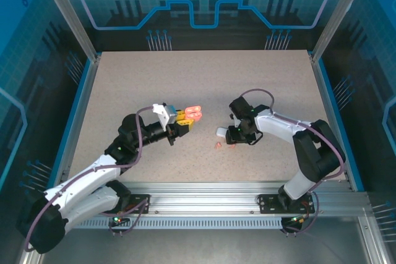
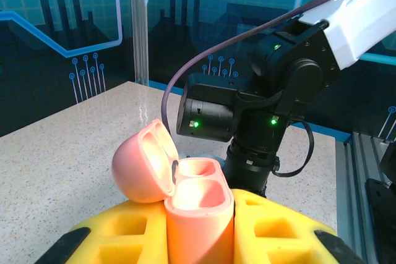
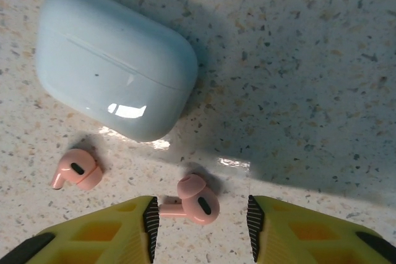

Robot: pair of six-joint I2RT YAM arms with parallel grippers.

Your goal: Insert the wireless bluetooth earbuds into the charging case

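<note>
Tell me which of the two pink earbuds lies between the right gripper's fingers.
The right-hand earbud, stem pointing left, sits between the yellow fingers of the right gripper. The other earbud lies outside them, nearer the white case.

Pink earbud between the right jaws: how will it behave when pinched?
The pink earbud looks glossy and rounded, so it may slip sideways when pinched. Tiny beside the white case, probably very light; its stem should stop rolling.
</note>
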